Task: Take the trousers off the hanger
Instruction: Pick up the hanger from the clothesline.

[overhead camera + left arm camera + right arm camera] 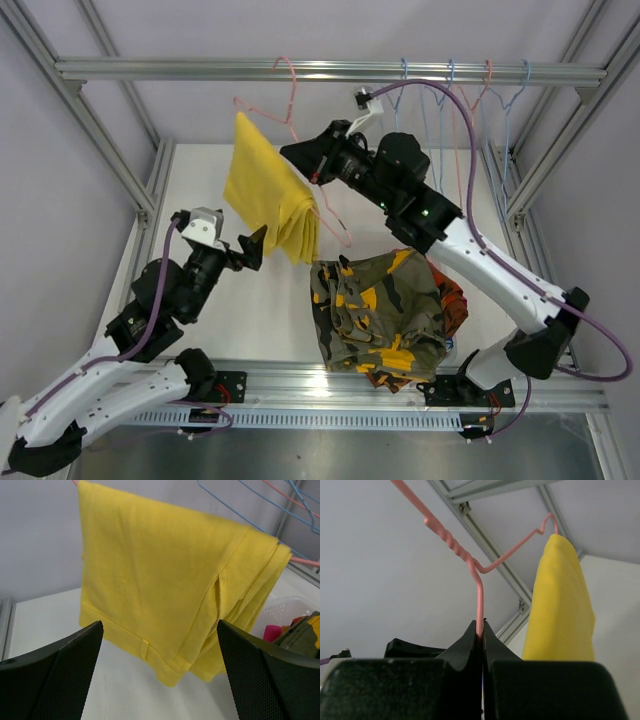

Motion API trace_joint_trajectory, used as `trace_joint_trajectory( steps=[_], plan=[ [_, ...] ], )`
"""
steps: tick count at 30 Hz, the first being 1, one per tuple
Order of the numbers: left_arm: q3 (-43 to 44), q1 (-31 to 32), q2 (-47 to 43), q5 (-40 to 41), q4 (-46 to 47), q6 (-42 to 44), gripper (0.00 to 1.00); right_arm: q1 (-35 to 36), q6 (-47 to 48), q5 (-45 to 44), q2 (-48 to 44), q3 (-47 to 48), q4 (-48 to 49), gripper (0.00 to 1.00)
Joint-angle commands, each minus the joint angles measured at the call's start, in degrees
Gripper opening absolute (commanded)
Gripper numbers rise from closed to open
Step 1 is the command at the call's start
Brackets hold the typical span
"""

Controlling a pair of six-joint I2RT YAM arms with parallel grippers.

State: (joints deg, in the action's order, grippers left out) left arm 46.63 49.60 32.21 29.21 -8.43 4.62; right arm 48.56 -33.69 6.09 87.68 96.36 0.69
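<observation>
- The right gripper (481,630) was pinched shut on the wire of the pink hanger (479,587), steadying it.
- The yellow trousers (270,205) hung folded over that hanger's bar. Other pairs lay heaped at the table's right, the olive-yellow camouflage pair (375,310) on top.
- The left gripper (252,246) hovered near the cloth's lower edge, jaws spread wide, holding nothing.
- Lining up the grab, I'd say. The next move called for closing on the hem, then drawing the cloth straight on the bar.
</observation>
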Motion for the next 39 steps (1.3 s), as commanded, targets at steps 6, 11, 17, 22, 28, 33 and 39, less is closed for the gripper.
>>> trace_joint_trajectory(
  steps=[6,11,17,22,28,33,39],
  plan=[
    [2.4,3.0,-0.5,-1.2,-1.2,-6.5,1.00,6.7,9.1,-19.9,-10.7,-2.7,13.1,0.00],
    [1.0,5.1,-2.5,-3.0,1.7,-6.7,0.99,10.2,12.1,-26.2,-10.4,-3.7,14.3,0.00],
    [-0.2,8.9,-0.1,-3.9,7.2,-3.1,0.99,13.0,14.2,-33.8,-8.1,-3.1,16.1,0.00],
    [-1.4,11.6,3.6,-2.1,13.6,-0.2,0.99,13.7,14.6,-36.8,-6.3,-2.4,17.2,0.00],
    [-7.3,15.1,4.5,2.9,25.1,5.3,0.99,13.7,13.8,-38.7,-5.0,-0.9,17.5,0.00],
    [-11.5,15.5,4.6,6.3,30.3,7.9,0.99,13.7,13.6,-39.0,-5.1,-0.8,17.7,0.00],
    [-15.1,15.5,5.2,10.4,37.2,10.2,0.99,13.1,11.3,-38.6,-6.6,-3.9,19.3,0.00]
  ],
)
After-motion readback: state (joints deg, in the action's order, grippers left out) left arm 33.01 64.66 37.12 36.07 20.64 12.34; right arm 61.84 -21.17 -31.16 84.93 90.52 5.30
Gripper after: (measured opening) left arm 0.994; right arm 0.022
